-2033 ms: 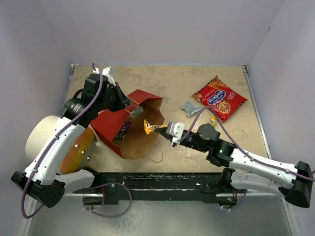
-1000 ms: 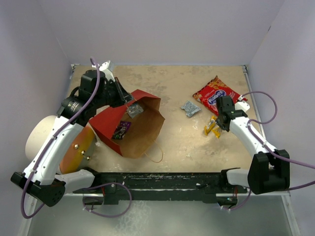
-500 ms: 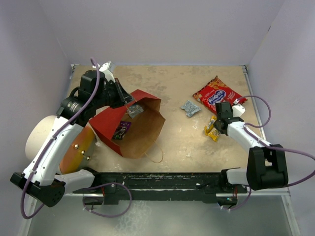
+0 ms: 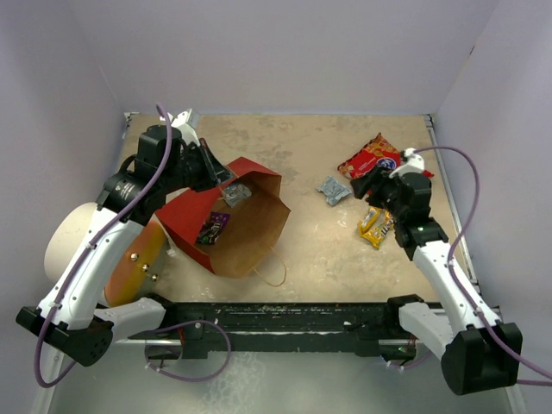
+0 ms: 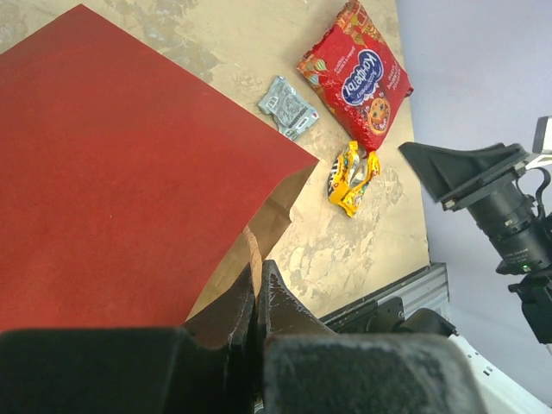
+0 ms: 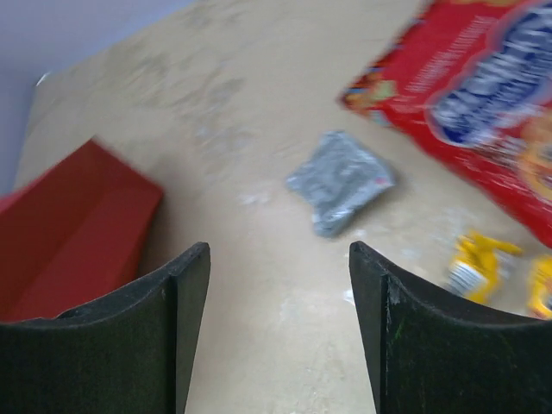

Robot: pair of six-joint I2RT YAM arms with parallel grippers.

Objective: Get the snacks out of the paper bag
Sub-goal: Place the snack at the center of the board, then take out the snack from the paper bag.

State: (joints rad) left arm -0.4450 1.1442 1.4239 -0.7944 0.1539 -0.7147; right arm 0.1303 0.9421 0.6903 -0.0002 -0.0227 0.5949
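From above, the left gripper [image 4: 226,178] sits at the upper rim of the paper bag [image 4: 250,233], left of centre, clenched on the bag's handle. The bag is stiff kraft, red outside and brown inside, lying with its mouth open toward the lower right. A glossy purple packet [image 4: 212,228] lies inside it. At the right, the right gripper [image 4: 366,185] hangs with its fingers spread and nothing between them. A crinkled silver-grey packet [image 4: 331,190] lies just left of it on the mottled beige table [image 4: 302,147], the red cookie bag [image 4: 369,159] just above it, and the yellow-orange packet [image 4: 376,227] just below.

In the left wrist view, the left gripper [image 5: 257,289] shows two black fingers pressed together at bottom centre, the paper bag [image 5: 121,172] handle pinched between them. The cookie bag [image 5: 355,76], silver-grey packet [image 5: 289,106] and yellow-orange packet [image 5: 352,177] lie close together, upper right.

In the blurred right wrist view, the right gripper [image 6: 280,323] stands wide and empty. The silver-grey packet [image 6: 341,183] lies above the gap, the cookie bag [image 6: 483,112] at upper right, the yellow-orange packet [image 6: 492,267] at the right edge, and the paper bag [image 6: 69,233] at left.
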